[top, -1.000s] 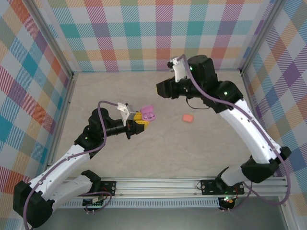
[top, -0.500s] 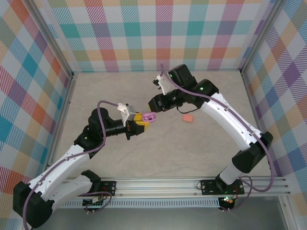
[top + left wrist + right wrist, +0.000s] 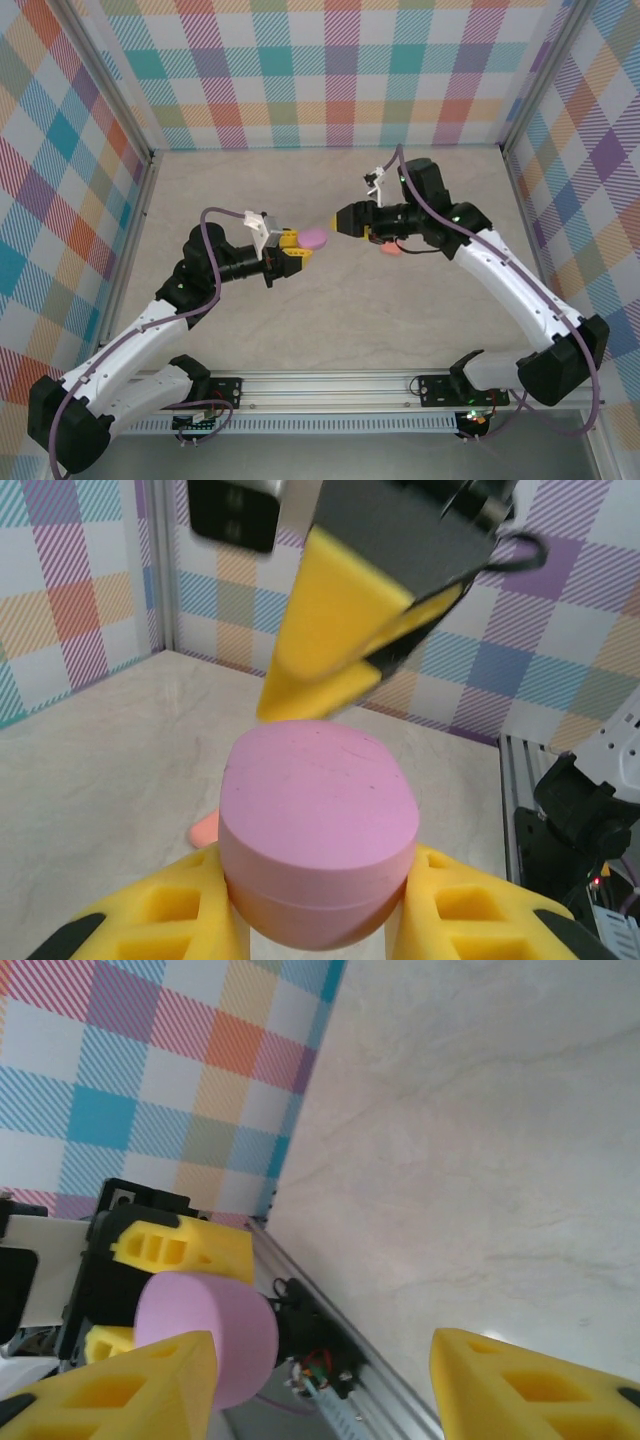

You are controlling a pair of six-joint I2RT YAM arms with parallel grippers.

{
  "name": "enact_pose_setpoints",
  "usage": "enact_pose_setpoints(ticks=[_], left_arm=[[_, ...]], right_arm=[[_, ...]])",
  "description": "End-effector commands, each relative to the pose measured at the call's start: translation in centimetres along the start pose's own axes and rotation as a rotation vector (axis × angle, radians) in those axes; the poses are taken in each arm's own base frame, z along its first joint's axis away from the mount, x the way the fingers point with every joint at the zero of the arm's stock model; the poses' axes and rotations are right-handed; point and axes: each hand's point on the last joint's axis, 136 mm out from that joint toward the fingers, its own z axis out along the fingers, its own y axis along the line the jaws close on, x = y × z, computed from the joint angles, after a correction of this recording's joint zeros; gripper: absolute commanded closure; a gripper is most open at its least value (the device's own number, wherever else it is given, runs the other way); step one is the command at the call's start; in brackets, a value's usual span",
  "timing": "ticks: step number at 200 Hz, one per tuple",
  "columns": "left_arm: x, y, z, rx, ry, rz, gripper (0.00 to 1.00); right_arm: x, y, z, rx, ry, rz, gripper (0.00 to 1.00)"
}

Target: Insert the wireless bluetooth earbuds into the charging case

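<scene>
My left gripper (image 3: 300, 246) is shut on the pink charging case (image 3: 315, 238), held well above the table at its middle. In the left wrist view the case (image 3: 318, 825) sits with its lid closed between my yellow fingers (image 3: 170, 905). My right gripper (image 3: 336, 221) hangs just right of the case, jaws open and holding nothing. In the right wrist view one yellow fingertip (image 3: 120, 1390) is close beside the case (image 3: 215, 1335) and the other stands far apart. The earbuds are hidden.
A salmon-orange case (image 3: 392, 248) lies on the table under the right arm, and it peeks out behind the pink case (image 3: 205, 828) in the left wrist view. Plaid walls enclose the table (image 3: 300, 320). A metal rail (image 3: 330, 385) runs along the near edge.
The pink case stood open one second ago. My right gripper came down onto it, then drew back to the right and opened wider. The lid is now shut.
</scene>
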Motion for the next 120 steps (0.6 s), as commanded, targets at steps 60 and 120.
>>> enact_pose_setpoints(ticks=[60,120], left_arm=[[-3.3,-0.1,0.8,0.036,-0.101,0.025,0.86],[-2.9,0.1,1.1,0.037,-0.09,0.019,0.86]], right_arm=[[-0.9,4.2,1.2,-0.327,0.032,0.149,0.38],[-1.3,4.3,1.0,-0.315,0.019,0.143,0.4]])
